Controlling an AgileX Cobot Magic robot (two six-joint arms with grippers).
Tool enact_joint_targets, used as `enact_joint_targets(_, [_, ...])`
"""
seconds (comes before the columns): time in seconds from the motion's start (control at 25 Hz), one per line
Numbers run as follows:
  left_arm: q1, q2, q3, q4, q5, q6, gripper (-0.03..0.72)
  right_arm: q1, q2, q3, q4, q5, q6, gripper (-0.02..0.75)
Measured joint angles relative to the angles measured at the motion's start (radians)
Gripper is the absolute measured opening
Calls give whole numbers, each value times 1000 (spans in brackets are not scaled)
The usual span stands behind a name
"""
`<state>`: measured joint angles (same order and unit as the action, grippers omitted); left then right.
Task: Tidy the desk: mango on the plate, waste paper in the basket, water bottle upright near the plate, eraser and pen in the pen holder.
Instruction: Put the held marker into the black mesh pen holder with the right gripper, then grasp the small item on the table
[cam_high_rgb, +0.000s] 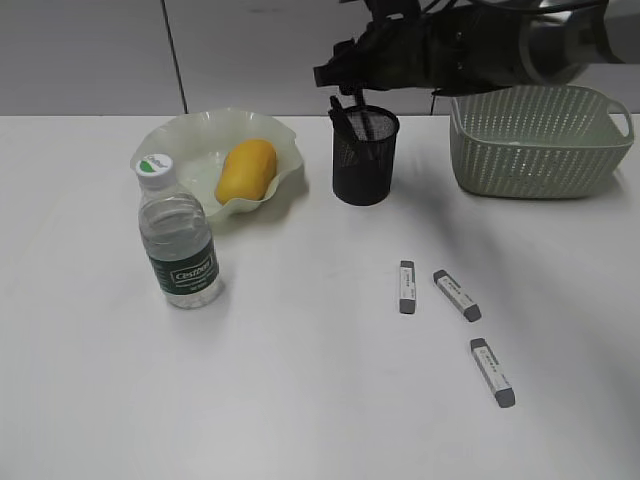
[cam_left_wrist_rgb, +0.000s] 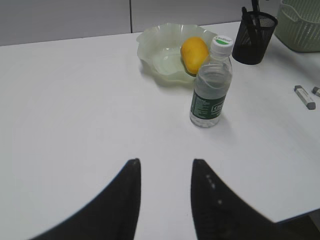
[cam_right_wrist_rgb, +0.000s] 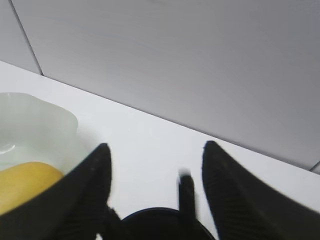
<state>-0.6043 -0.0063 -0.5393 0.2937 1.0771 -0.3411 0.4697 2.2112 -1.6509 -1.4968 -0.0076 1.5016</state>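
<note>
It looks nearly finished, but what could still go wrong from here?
The right gripper hangs open just above the pen holder; pulling away carelessly could snag the pen or tip the cup. Three erasers lie close together on the desk, so a grab might nudge a neighbour. The water bottle stands upright near the plate; a passing arm might topple it.
</note>
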Motion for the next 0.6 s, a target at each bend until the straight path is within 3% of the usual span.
enact_joint_targets(0.12, [0,0,0,0,0,0,255,1,-62,10,6,23,0,575])
enact_joint_targets(0.28, [0,0,0,0,0,0,255,2,-306,132,12,70,-34,547])
enact_joint_targets(0.4, [0,0,0,0,0,0,255,2,-580,343,105,115,-152,507])
enact_joint_targets(0.52, [0,0,0,0,0,0,255,5,-871,585,398,245,-504,482])
enact_joint_targets(0.6, [0,0,0,0,0,0,255,5,-1013,704,682,417,-806,477])
